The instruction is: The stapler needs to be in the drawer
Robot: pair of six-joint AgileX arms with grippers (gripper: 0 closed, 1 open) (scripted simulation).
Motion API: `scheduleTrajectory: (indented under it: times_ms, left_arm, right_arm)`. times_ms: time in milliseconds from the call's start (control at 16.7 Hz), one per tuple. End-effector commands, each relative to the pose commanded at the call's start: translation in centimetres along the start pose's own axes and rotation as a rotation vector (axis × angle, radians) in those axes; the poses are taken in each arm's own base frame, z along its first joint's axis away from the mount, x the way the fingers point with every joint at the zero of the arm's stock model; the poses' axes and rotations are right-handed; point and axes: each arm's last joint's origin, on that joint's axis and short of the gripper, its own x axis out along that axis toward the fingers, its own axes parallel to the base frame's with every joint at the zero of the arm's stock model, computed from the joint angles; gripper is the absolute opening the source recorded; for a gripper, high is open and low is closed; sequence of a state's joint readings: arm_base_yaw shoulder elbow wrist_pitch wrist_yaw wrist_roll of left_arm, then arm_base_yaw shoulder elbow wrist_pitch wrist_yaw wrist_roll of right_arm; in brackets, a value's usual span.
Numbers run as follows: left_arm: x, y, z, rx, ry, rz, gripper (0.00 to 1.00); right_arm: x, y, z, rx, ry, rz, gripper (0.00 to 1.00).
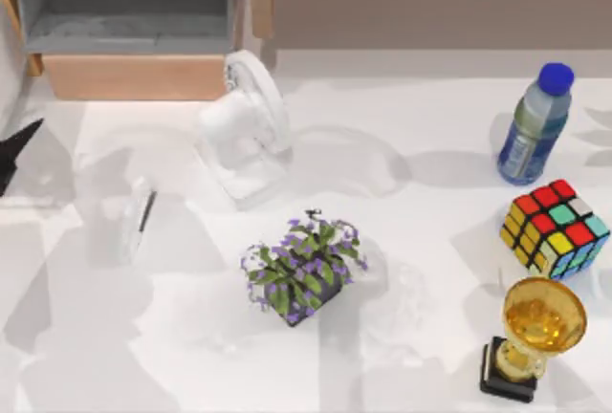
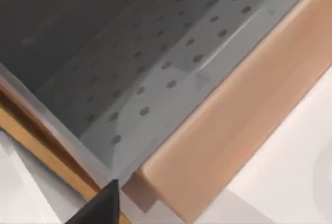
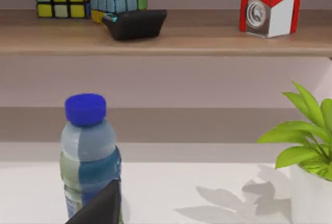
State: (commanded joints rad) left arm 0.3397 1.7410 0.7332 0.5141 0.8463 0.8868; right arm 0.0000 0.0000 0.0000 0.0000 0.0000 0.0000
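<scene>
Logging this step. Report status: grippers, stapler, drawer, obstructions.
Left gripper at table's left edge, near the drawer, which stands open. Stapler lies on table, left of flower pot. White fan stands between.

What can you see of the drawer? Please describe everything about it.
The drawer stands pulled open at the table's far left corner in the top view. Its front panel is light orange-brown, wood-like; the inner walls and floor are grey, and the floor carries rows of small dark holes. Nothing lies on the part of the floor in view. The white fan stands just in front of its right end. A dark tip of the left pincer hovers near its corner.
</scene>
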Motion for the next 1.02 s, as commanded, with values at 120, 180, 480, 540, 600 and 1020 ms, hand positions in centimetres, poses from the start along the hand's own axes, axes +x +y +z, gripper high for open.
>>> scheduleTrajectory:
  times_ms: [120, 180, 480, 540, 600, 1020]
  left_arm:
    - [2.6, 0.1, 2.2, -0.221, 0.100, -0.093, 1.00]
    - [3.9, -0.1, 3.3, -0.324, 0.169, -0.133, 1.00]
    - [8.7, -2.6, 8.4, -0.709, 0.642, -0.237, 1.00]
    - [9.4, -3.3, 9.2, -0.750, 0.747, -0.235, 1.00]
    - [9.9, -4.0, 10.0, -0.778, 0.847, -0.226, 1.00]
    - [11.7, -7.4, 13.7, -0.759, 1.273, -0.088, 1.00]
  right_arm:
    - [0.0, 0.0, 0.0, 0.000, 0.000, 0.000, 1.00]
    - [0.0, 0.0, 0.0, 0.000, 0.000, 0.000, 1.00]
    - [0.0, 0.0, 0.0, 0.000, 0.000, 0.000, 1.00]
    - [0.0, 0.0, 0.0, 0.000, 0.000, 0.000, 1.00]
    - [0.0, 0.0, 0.0, 0.000, 0.000, 0.000, 1.00]
    - [0.0, 0.0, 0.0, 0.000, 0.000, 0.000, 1.00]
